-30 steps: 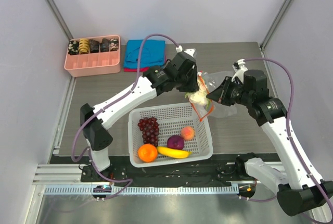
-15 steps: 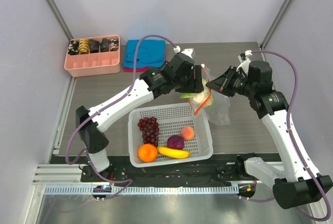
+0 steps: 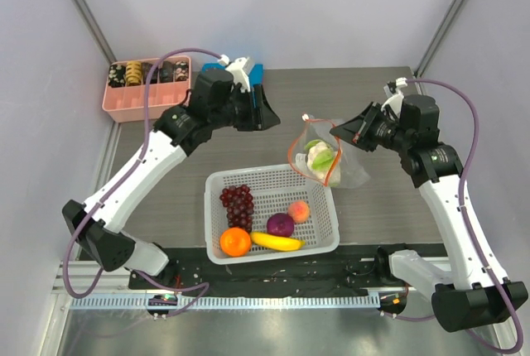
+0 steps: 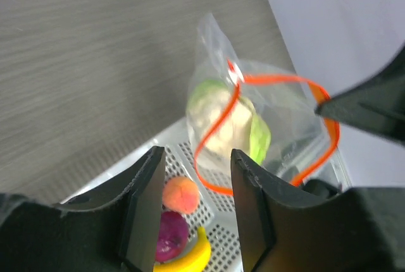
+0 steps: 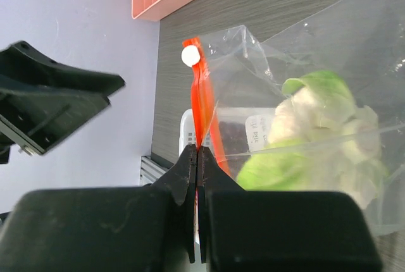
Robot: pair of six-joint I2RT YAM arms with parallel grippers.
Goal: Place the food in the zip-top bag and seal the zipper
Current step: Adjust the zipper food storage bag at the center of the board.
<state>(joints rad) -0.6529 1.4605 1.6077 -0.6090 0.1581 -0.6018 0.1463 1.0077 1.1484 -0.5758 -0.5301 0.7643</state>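
The zip-top bag (image 3: 346,167) hangs from my right gripper (image 3: 336,132), just beyond the basket's far right corner. That gripper (image 5: 197,153) is shut on the orange-red zipper (image 5: 202,104). White-green cauliflower (image 3: 320,157) sits inside the bag, and the zipper (image 4: 215,142) forms an open loop around the bag's mouth. My left gripper (image 3: 262,113) is open and empty, well to the left of the bag and above the table. Its fingers (image 4: 147,205) frame the peach (image 4: 179,194), purple onion (image 4: 169,237) and banana (image 4: 193,258) below. Grapes (image 3: 238,205) and an orange (image 3: 235,242) also lie in the basket.
The white mesh basket (image 3: 319,240) stands at the near middle of the table. A pink tray (image 3: 141,108) with dark items is at the back left, next to a blue cloth (image 3: 258,74) partly hidden by my left arm. Grey walls close in both sides.
My left gripper has opened, left the bag's mouth and swung back to the left. The bag with the cauliflower now hangs from my right gripper alone.
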